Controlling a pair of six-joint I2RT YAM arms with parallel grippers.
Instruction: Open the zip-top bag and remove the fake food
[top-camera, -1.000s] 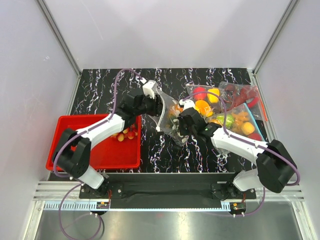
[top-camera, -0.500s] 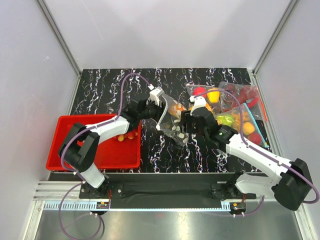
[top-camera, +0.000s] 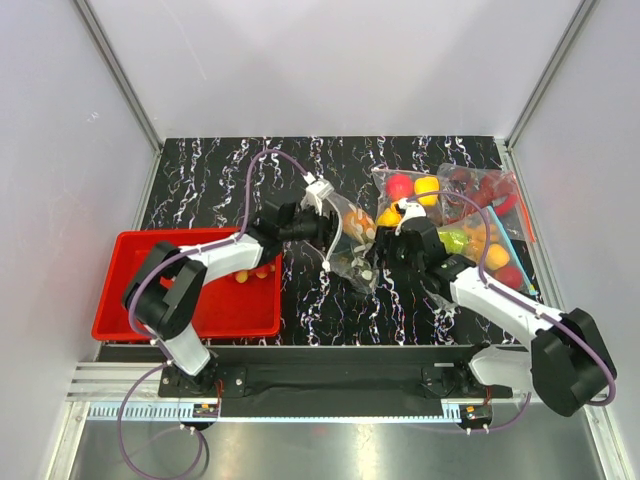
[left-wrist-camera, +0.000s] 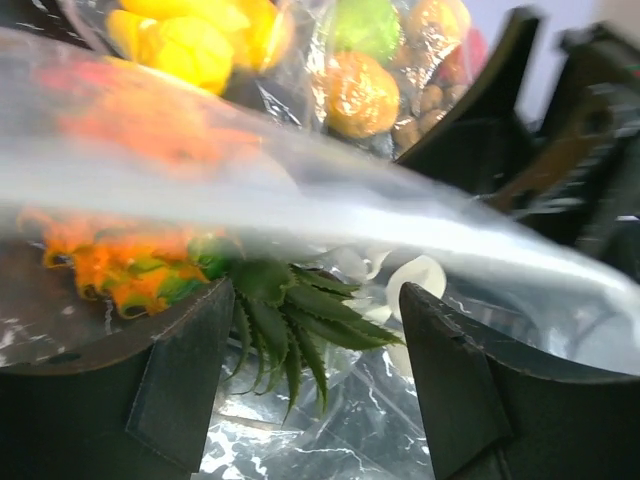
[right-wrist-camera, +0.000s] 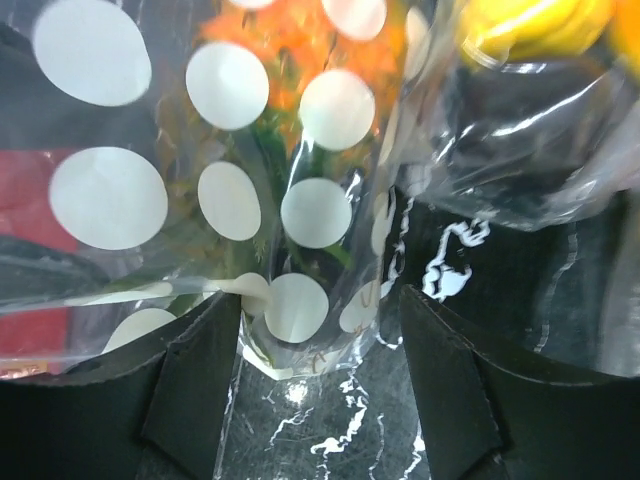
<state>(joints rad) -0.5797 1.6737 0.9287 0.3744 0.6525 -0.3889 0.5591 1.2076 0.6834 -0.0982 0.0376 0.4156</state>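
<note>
Your right pincer (right-wrist-camera: 320, 296) has slid to the right since half a second ago, away from the middle of the bench (top-camera: 200, 180), while the left pincer (left-wrist-camera: 315, 298) has moved toward the middle. Both stand spread: in each wrist view the two fingers are well apart, and you cannot tell whether any fold of film is caught at their tips. Between the right one's fingers hangs the dotted wall of the zip-top bag (top-camera: 347, 252). Across the left one's fingers runs a taut, blurred band of film, with the green leaves of the fake food (top-camera: 357, 219) just behind it. So the bag lies between your two arms, the left at its left side and the right at its right flank, and the left looks nearer to an edge. Its long axis runs from the far end toward the near edge, leaning right. Which end carries the zip the pictures do not settle, though that band may be it. Farther out, the red tray (top-camera: 130, 290) lies to the left and the other bags (top-camera: 470, 215) to the right.
</note>
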